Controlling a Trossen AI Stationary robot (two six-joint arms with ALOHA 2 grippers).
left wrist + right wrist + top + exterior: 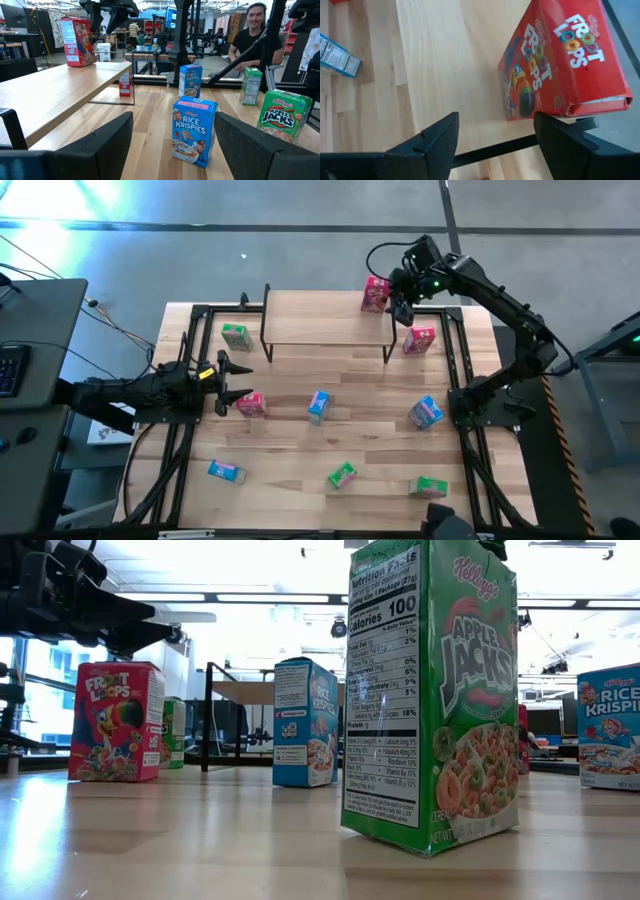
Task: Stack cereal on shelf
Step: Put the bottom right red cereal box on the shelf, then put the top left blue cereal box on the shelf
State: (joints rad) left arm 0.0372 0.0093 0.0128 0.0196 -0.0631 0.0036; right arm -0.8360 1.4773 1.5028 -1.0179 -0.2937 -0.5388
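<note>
Red cereal box (376, 294) on shelf (325, 328), right hand (402, 304) beside it, agape, empty

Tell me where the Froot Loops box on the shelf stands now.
In the high view, the Froot Loops box stands on the shelf, at its far right corner, beside the open right hand.

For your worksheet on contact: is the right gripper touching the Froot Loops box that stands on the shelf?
Touching. In the right wrist view, the open right gripper hangs above bare shelf wood, and the Froot Loops box stands against its right fingertip with no clear gap.
</note>
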